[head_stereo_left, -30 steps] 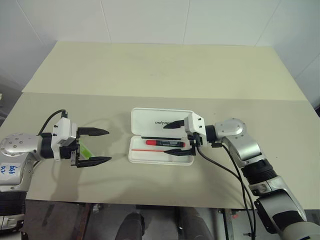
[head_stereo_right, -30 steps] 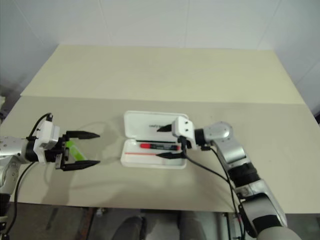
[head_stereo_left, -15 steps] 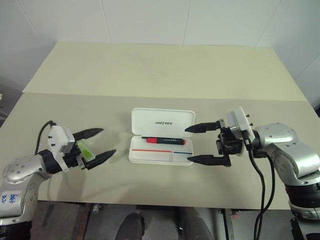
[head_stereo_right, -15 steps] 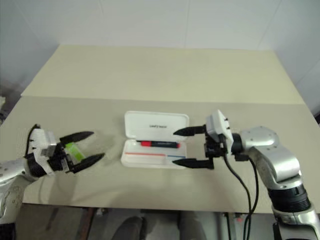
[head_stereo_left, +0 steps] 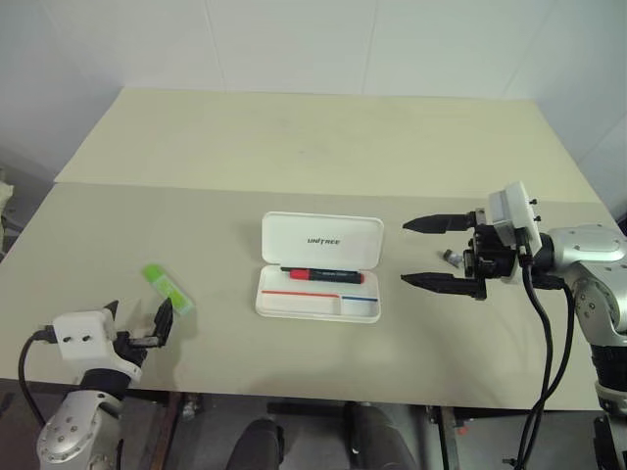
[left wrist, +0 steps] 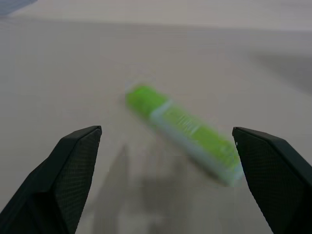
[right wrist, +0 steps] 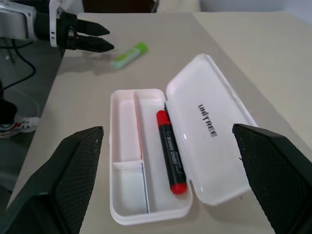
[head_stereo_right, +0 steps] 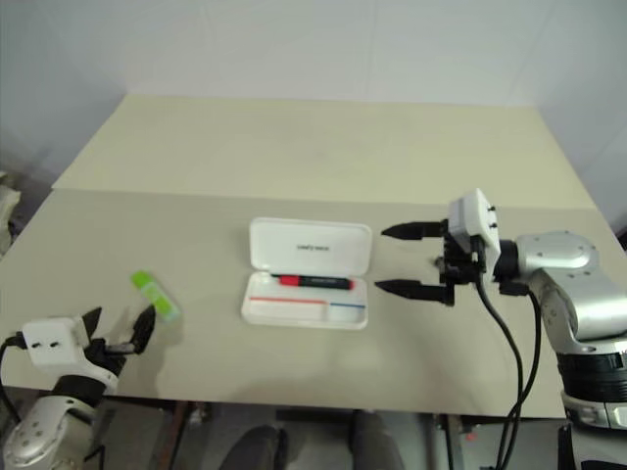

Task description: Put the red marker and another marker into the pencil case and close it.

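With the red marker (head_stereo_left: pixel 321 275) already in the open pencil case (head_stereo_left: pixel 320 268), the spread, empty left hand (head_stereo_left: pixel 137 328) could nudge the green marker (head_stereo_left: pixel 167 288) lying on the tabletop (head_stereo_left: pixel 294 147).

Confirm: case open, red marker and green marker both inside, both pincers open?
Not quite. The green marker lies on the table, left of the pencil case, as the left eye view shows. The red marker is inside the open case; left pincer and right pincer are open.
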Controlling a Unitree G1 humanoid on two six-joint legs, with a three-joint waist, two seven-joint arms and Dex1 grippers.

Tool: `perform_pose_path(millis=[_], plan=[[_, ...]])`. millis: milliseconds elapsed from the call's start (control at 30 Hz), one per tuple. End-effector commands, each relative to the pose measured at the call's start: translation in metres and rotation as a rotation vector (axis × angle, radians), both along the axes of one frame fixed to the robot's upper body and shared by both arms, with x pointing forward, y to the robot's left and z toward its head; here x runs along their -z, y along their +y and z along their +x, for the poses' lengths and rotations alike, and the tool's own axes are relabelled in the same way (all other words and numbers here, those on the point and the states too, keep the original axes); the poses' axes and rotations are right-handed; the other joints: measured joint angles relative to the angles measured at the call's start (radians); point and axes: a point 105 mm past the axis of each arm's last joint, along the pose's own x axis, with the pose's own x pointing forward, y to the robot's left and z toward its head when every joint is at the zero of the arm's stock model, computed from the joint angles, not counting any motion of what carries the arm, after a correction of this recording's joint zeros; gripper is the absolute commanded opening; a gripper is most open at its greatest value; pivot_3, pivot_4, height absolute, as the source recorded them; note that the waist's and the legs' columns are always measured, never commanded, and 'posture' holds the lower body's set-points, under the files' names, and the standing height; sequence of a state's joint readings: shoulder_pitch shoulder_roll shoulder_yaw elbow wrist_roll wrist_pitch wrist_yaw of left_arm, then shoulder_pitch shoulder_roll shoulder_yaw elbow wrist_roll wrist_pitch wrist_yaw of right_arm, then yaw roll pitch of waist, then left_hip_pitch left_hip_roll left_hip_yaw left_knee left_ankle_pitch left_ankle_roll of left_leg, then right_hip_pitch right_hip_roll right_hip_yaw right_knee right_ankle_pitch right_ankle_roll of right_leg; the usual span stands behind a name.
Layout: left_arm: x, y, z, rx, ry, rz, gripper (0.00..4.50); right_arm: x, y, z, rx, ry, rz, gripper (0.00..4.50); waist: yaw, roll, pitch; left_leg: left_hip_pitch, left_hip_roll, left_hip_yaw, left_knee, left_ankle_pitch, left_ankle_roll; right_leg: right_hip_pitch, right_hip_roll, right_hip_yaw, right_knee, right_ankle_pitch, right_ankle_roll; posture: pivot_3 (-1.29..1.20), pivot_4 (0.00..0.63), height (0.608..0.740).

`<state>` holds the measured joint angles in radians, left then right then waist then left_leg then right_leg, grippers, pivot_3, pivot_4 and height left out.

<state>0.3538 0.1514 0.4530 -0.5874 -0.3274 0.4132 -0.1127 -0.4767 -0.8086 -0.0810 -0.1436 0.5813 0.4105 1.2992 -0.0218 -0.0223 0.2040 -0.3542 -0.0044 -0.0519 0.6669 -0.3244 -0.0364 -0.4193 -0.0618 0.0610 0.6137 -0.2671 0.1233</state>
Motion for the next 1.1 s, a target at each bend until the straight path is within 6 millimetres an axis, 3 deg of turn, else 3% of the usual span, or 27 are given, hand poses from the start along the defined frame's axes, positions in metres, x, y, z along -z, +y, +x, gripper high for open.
perform_pose_path(millis=[33, 367, 667, 1100], plan=[[-0.008, -0.013, 0.003, -0.005, -0.012, 0.016, 4.5, -0.009, 0.008, -0.005, -0.046, -0.045, 0.011, 4.47, 0.001, 0.0, 0.0, 0.0, 0.0, 0.0, 0.0, 0.0, 0.0, 0.001, 0.0, 0.0, -0.002, 0.0, 0.0, 0.0, 0.15, 0.74], [-0.011, -0.03, 0.024, 0.008, -0.009, -0.014, 4.5, -0.014, 0.021, -0.017, -0.089, -0.045, 0.018, 4.47, -0.004, 0.0, 0.0, 0.0, 0.0, -0.001, -0.001, -0.001, 0.0, 0.002, 0.0, -0.001, -0.006, 0.001, 0.001, 0.0, 0.15, 0.74], [-0.001, -0.02, 0.022, -0.169, 0.138, -0.025, 4.5, -0.012, 0.02, -0.019, -0.087, -0.031, 0.02, 4.47, -0.002, 0.0, 0.0, 0.0, 0.0, -0.002, -0.002, -0.001, 0.0, 0.003, 0.0, -0.002, -0.007, 0.001, 0.001, 0.0, 0.15, 0.74], [-0.009, -0.016, 0.034, -0.238, 0.277, -0.026, 4.5, -0.007, 0.026, -0.021, -0.087, -0.023, 0.054, 4.47, -0.002, 0.0, 0.0, 0.0, 0.0, -0.003, -0.002, -0.001, 0.0, 0.003, 0.0, -0.003, -0.007, 0.001, 0.002, 0.0, 0.15, 0.74]])
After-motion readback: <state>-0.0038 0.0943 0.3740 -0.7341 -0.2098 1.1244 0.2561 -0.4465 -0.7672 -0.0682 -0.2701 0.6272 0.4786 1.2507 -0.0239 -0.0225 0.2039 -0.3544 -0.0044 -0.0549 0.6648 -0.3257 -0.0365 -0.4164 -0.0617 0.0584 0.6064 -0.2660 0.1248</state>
